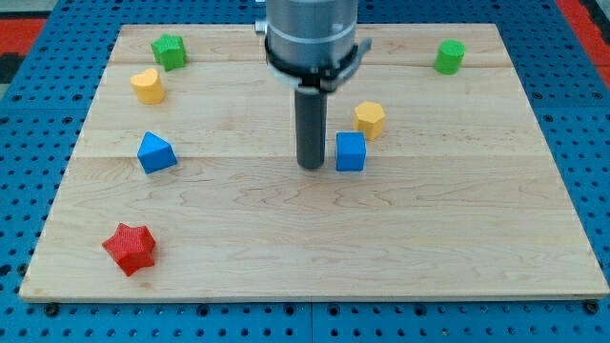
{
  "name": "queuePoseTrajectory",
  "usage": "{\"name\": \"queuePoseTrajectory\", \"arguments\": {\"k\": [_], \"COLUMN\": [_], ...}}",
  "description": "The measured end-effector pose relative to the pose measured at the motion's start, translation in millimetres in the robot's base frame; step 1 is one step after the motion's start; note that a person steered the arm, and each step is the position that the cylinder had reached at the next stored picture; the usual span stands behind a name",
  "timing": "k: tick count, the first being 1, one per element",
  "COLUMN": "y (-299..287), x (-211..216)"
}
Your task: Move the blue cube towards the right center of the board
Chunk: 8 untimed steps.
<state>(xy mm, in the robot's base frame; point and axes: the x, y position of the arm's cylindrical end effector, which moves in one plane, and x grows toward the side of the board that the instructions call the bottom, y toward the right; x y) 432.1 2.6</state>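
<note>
The wooden worktop [477,238] fills the view, lying on a blue pegboard [19,143], and the arm [312,33] drops in from the view's top, its dark rod planted near the middle. My tip [311,167] sits on the wood, and this rig carries no hand, so there is nothing to open or close, just the rod end. Just to the view's right of my tip, a narrow gap away, stands the blue cube [351,151], about mid-board. Up and right of the cube, nearly touching it, is the yellow hexagonal block [370,120]. Well off to the view's left of my tip: the blue wedge-like block [155,152], the yellow heart-like block [147,86] and the green block [170,50] above it. Down-left sits the red star [129,248]. Far up-right of my tip, the green cylinder [450,56].
</note>
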Motion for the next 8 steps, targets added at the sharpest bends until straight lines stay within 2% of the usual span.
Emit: {"name": "queuePoseTrajectory", "arguments": {"k": [2,4,6,8], "y": [0.2,78.2,140.7,130.0], "x": [-8.3,10.1,10.1,4.1]}}
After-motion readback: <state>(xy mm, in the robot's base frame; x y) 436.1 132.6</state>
